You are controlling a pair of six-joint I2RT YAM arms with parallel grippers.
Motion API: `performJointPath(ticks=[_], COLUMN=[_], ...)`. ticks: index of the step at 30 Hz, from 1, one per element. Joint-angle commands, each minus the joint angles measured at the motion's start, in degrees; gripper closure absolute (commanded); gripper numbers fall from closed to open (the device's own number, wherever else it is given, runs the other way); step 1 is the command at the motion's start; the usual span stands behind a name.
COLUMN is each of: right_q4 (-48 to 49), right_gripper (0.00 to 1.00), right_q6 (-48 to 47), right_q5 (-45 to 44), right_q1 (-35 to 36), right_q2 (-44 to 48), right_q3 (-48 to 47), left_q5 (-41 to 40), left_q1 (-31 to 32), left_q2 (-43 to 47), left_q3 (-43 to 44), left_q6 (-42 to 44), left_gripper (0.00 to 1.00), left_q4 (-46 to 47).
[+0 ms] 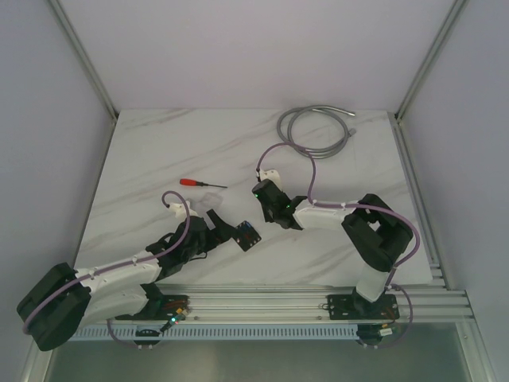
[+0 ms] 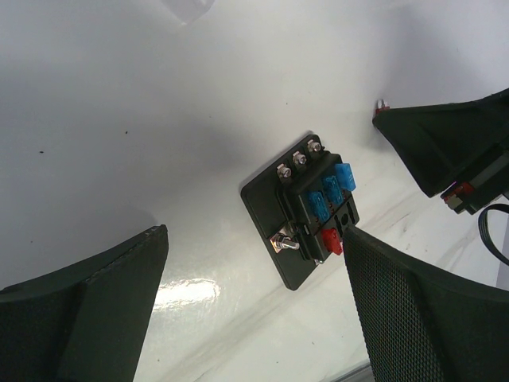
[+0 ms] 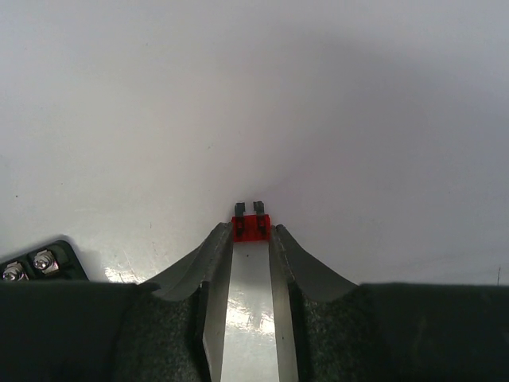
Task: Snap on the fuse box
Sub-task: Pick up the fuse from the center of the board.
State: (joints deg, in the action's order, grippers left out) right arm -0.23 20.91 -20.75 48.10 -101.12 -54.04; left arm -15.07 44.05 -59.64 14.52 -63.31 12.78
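The fuse box [image 1: 247,233] is a small black block on a flat black plate, lying on the white marble table. In the left wrist view [image 2: 306,211] it shows blue fuses, one red fuse and silver screws. My left gripper [image 2: 254,318] is open and empty; its right finger [image 2: 421,318] overlaps the box's near corner, while the left finger is well clear of it. In the top view the left gripper [image 1: 225,229] sits just left of the box. My right gripper [image 3: 251,232] is shut on a tiny red fuse [image 3: 251,227], prongs outward, just beyond the box [image 3: 40,263].
A red-handled screwdriver [image 1: 199,183] lies behind the left gripper. A coiled grey cable [image 1: 314,131] lies at the back of the table. Aluminium frame rails run along the table's right and near edges.
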Motion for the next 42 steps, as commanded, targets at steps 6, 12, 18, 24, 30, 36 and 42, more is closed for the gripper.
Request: performJointPath(ticks=[6, 12, 18, 24, 30, 36, 42], right_q4=[-3.6, -1.5, 1.1, 4.9, 9.2, 12.6, 15.2], right_gripper=[0.79, 0.79, 0.79, 0.79, 0.79, 0.79, 0.79], right_q6=[-1.0, -2.6, -4.0, -5.5, -7.1, -7.9, -8.2], right_q5=[1.6, 4.0, 8.0, 11.3, 14.5, 17.6, 19.3], right_q1=[0.1, 0.2, 0.6, 1.8, 3.1, 4.2, 4.8], right_q2=[-0.3, 6.3, 15.1, 21.4, 25.6, 27.8, 27.8], right_q3=[3.5, 6.4, 10.0, 13.1, 15.5, 17.3, 17.7], left_q5=[0.3, 1.9, 7.3, 13.2, 19.6, 22.7, 25.1], left_q1=[-0.3, -1.4, -4.1, -5.2, -5.4, -5.4, -5.3], left_q2=[-0.2, -0.1, -0.1, -5.7, -11.7, -15.1, -16.4], left_q3=[1.7, 3.5, 6.3, 10.7, 12.4, 13.6, 13.6], left_q6=[1.2, 3.6, 6.0, 7.2, 5.5, 4.2, 3.0], left_gripper=[0.0, 0.02, 0.07, 0.15, 0.24, 0.35, 0.45], left_q4=[-1.4, -1.2, 1.4, 4.4, 11.2, 14.8, 17.8])
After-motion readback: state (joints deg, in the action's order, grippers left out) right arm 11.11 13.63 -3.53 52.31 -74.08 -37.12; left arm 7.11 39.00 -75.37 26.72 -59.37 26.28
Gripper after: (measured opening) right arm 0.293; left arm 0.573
